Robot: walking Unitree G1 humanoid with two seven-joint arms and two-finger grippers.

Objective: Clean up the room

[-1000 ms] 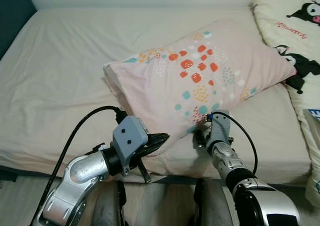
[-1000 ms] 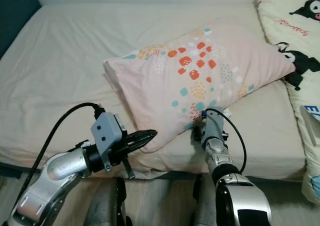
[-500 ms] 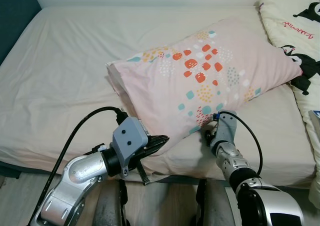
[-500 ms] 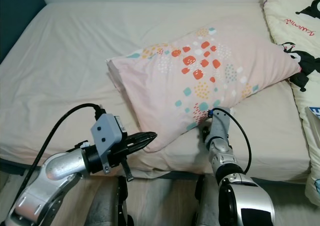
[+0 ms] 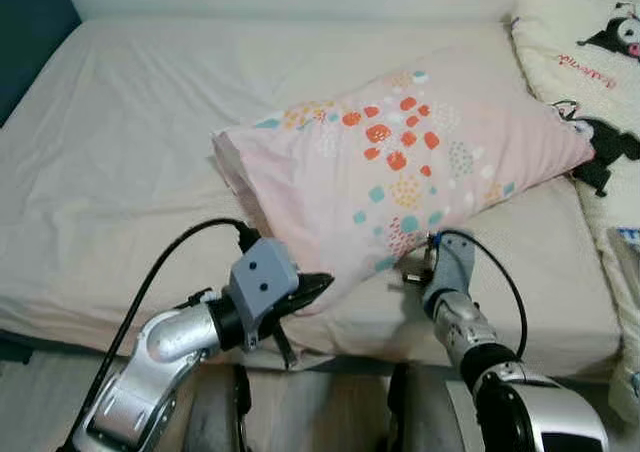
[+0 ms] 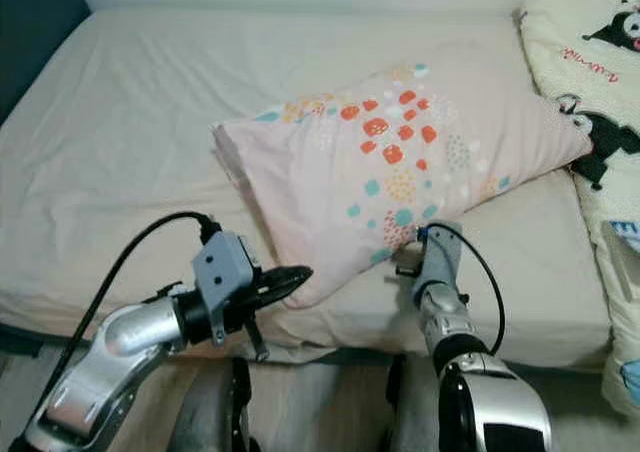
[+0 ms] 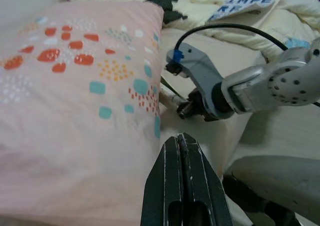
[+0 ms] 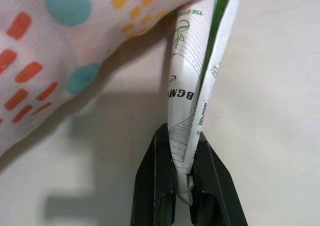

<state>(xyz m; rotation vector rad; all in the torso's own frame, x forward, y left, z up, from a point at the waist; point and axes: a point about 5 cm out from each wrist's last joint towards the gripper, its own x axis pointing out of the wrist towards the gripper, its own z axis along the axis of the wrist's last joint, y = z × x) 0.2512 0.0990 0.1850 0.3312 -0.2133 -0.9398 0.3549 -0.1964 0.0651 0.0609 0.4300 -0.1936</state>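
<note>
A cream bed (image 5: 120,152) carries a pink spotted pillow (image 5: 400,162). At the pillow's 6 o'clock edge the right gripper (image 8: 182,178) pinches a white wrapper (image 8: 195,106); at 7 o'clock the left gripper (image 7: 183,151) has jaws pressed together.

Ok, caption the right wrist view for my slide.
Right gripper pinching a printed wrapper beside the spotted pillow on the bed sheet.
</note>
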